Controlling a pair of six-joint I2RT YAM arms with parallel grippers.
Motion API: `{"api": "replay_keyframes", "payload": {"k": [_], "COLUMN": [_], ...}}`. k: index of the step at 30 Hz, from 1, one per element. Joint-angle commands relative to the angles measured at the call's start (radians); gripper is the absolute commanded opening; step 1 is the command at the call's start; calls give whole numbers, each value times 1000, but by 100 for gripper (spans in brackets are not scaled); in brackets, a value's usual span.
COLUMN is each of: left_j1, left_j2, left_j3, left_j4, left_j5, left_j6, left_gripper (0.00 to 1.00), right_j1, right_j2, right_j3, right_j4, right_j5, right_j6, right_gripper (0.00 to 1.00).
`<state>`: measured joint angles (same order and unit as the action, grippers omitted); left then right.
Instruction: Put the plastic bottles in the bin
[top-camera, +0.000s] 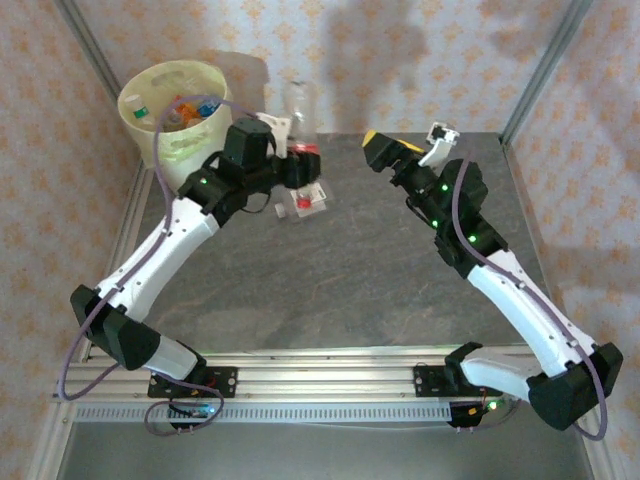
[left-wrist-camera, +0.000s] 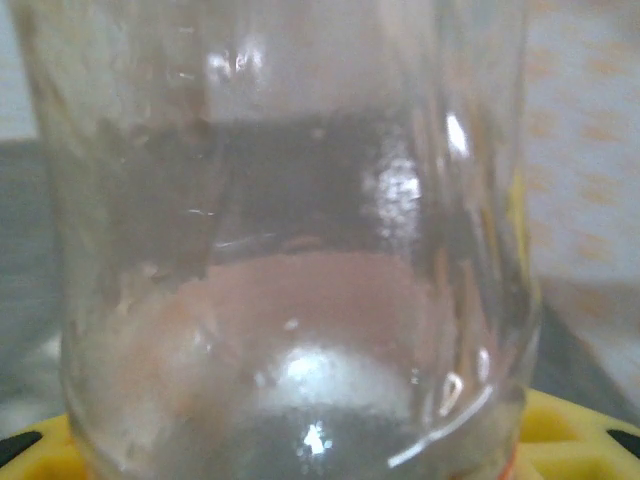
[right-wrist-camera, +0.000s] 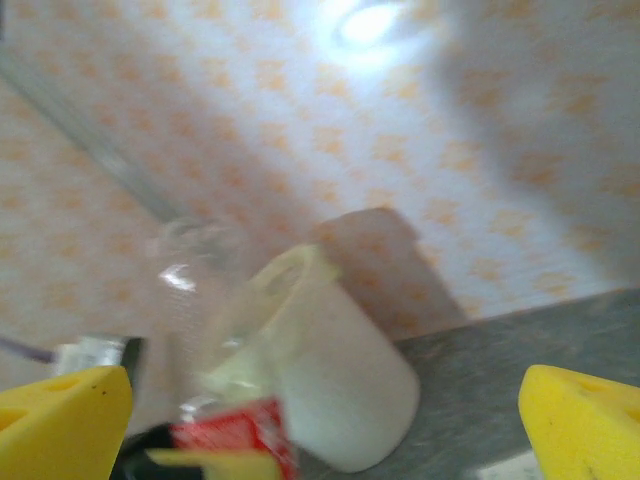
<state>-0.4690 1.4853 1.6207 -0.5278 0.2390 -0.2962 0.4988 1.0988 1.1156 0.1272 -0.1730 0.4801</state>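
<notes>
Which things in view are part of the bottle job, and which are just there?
Job: bin; bottles in it; clear bottle in left gripper.
Not job: patterned backdrop; frame post. Clear bottle with white label on the table: also job.

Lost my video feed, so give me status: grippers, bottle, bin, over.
Left gripper shut on cap-down clear plastic bottle with red label. Right gripper open, empty. Pale yellow round plastic bin just left of bottle, bottles inside.

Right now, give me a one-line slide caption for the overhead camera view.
Left gripper holds a clear bottle cap-down near the bin; right gripper open and empty.
</notes>
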Motion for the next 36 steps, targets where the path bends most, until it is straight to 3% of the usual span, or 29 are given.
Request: {"api": "replay_keyframes", "payload": {"k": [1, 6, 10, 15, 23, 30, 36], "left_j1": [73, 165, 239, 322, 394, 420, 476], "left_j2": [23, 63, 95, 196, 465, 576, 649], "left_j3": [98, 167, 215, 360, 746, 830, 873], "left_j4": [-164, -168, -96, -26, -151, -126, -257], "left_j5": [-347, -497, -508, -531, -669, -788, -711], "left_j6": [15, 31, -12, -157, -211, -209, -323], "left_gripper": [46, 46, 46, 46, 46, 46, 49], "right_j1": [1, 1, 1, 1, 0, 1, 0], "right_j2": [-7, 3, -12, -25, -36, -43, -51], "right_j3": [-26, -39, -68, -96, -105, -120, -129], "right_j4": [-191, -364, -392, -380, -404, -416, -412], "right_j5": [206, 331, 345, 348, 346, 357, 371], "right_j6": [-61, -51, -34, -15, -28, -29, -38], "right_gripper": [99, 99, 99, 99, 99, 99, 99]}}
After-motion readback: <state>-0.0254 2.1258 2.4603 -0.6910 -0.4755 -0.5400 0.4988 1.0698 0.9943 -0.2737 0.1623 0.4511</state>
